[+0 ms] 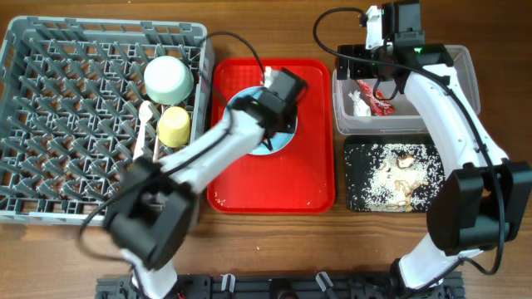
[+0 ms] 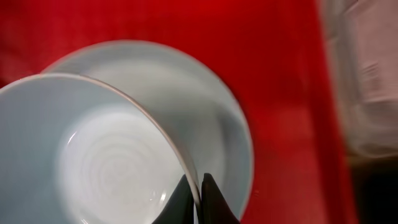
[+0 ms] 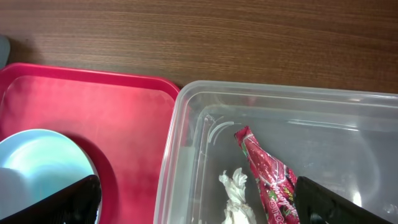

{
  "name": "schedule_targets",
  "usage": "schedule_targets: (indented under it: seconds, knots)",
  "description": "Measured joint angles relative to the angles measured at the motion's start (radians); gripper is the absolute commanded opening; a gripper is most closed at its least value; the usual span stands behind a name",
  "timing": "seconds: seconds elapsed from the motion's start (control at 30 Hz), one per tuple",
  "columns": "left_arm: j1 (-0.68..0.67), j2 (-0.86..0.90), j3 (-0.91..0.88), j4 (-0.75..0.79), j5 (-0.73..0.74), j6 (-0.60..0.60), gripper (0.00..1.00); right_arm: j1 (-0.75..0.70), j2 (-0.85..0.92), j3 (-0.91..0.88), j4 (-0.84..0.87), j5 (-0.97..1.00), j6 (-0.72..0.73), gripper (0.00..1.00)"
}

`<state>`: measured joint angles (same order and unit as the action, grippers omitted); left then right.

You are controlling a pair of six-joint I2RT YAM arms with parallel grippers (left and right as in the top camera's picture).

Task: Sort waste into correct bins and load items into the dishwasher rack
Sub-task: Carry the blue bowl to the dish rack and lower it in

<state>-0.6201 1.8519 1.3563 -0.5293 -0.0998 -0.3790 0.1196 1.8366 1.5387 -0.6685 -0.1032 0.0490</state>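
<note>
My left gripper [image 1: 274, 112] is over the red tray, shut on the rim of a pale mint bowl [image 2: 93, 162], one finger inside and one outside [image 2: 200, 199]. The bowl is over the pale blue plate [image 2: 217, 112] on the tray. My right gripper [image 1: 381, 76] hangs open and empty over the clear tub [image 3: 180, 118], which holds the red wrapper [image 3: 267, 180] and the white paper scrap [image 3: 236, 199]. Rice-like crumbs [image 1: 395, 174] lie in the black tray [image 1: 353, 199]. The grey rack [image 1: 50, 116] holds the other bowl [image 1: 169, 76] upside down, the yellow cup [image 1: 174, 124] and white cutlery [image 1: 145, 124].
The red tray [image 1: 274, 187] lies between the rack and the two bins. The clear tub [image 1: 399, 126] is behind the black tray at the right. Bare wooden table runs along the front edge and behind the tub.
</note>
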Motion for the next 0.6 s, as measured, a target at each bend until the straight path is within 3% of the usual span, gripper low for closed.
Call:
schedule_targets:
  seconds: [0.13, 0.27, 0.33, 0.5, 0.6]
  knots:
    - [0.142, -0.179, 0.001, -0.009, 0.186, 0.012, 0.04, 0.0, 0.0, 0.0, 0.0, 0.0, 0.0, 1.0]
    - [0.447, -0.339, 0.013, -0.02, 0.455, 0.021, 0.04, 0.0, 0.0, 0.0, 0.0, 0.0, 0.0, 1.0]
    - [0.572, -0.357, 0.017, -0.026, 0.578, 0.023, 0.04, 0.0, 0.0, 0.0, 0.0, 0.0, 0.0, 1.0]
    - [0.932, -0.291, 0.018, -0.036, 1.058, 0.032, 0.04, 0.0, 0.0, 0.0, 0.0, 0.0, 0.0, 1.0]
    - [1.06, -0.216, 0.018, -0.036, 1.295, 0.066, 0.06, 0.0, 0.0, 0.0, 0.0, 0.0, 0.0, 1.0]
